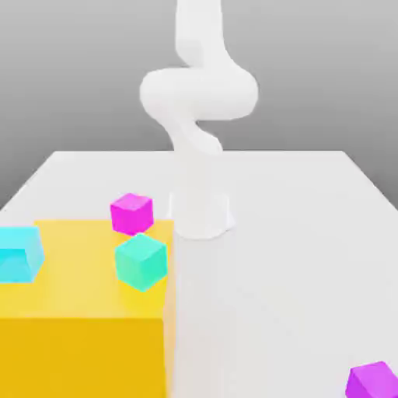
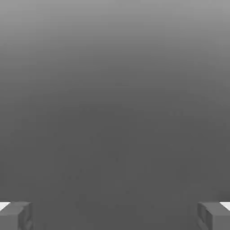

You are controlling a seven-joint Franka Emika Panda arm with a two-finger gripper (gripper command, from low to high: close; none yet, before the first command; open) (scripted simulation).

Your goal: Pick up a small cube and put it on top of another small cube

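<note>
Gripper (image 2: 115, 215) wide open w/ nothing held; risk: grabbing pinker magenta cube (image 1: 131, 213) instead of purple-violet cube (image 1: 373, 381), since colours look alike.

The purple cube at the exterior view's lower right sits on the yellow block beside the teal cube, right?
Not quite. The purple cube lies on the white table, well away from the yellow block. The exterior view shows the teal cube on that block.
</note>
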